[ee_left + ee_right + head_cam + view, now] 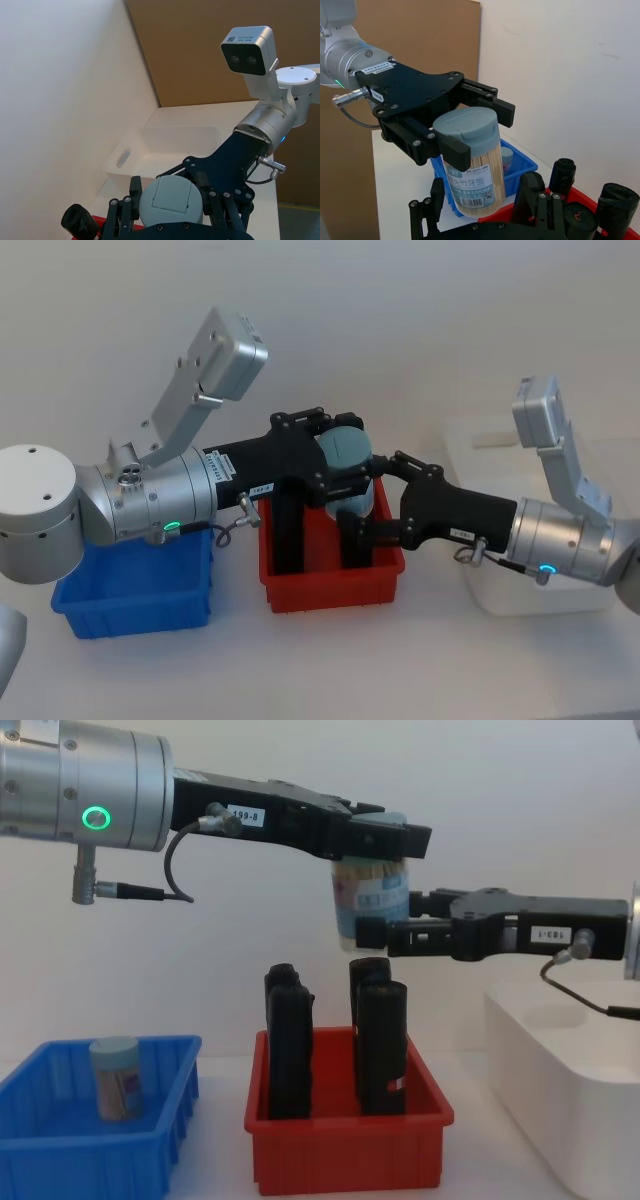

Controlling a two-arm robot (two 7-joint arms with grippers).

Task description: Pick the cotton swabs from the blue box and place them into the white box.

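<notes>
Jaws of the left gripper (375,838) pinch the cotton swabs (372,905) near the top; right gripper (380,935) jaws, apparently spread around its base, should clamp firmly before any release.

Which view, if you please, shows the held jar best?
Right wrist view: the jar shows lid, swabs and label in the left gripper, right gripper by its base. Head and left wrist views show its lid; chest view, its label side.
</notes>
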